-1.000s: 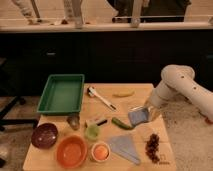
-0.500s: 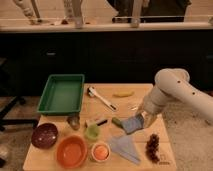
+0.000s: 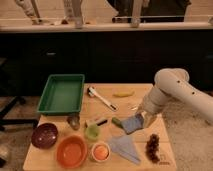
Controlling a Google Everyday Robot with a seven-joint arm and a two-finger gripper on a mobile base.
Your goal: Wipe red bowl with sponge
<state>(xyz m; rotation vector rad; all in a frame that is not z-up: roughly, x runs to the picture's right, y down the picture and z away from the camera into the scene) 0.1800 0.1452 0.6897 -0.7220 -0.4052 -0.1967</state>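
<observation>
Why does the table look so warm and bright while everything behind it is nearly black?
Camera view: light seems to fall from above on the wooden table, leaving the cabinets behind in shadow; the pale arm is the brightest thing; the pincer, above the table's right half, grips the sponge; the red bowl shows no harsh glare.

Gripper [image 3: 142, 120] well above right part of table [image 3: 131, 104]. Folded blue cloth [image 3: 125, 148], dark grapes [image 3: 153, 146]: just camera-side of jaws. Banana [image 3: 123, 93]: beyond jaws. Green cup [image 3: 92, 132]: left. Green tray [image 3: 61, 93], maroon bowl [image 3: 44, 135]: far left.
</observation>
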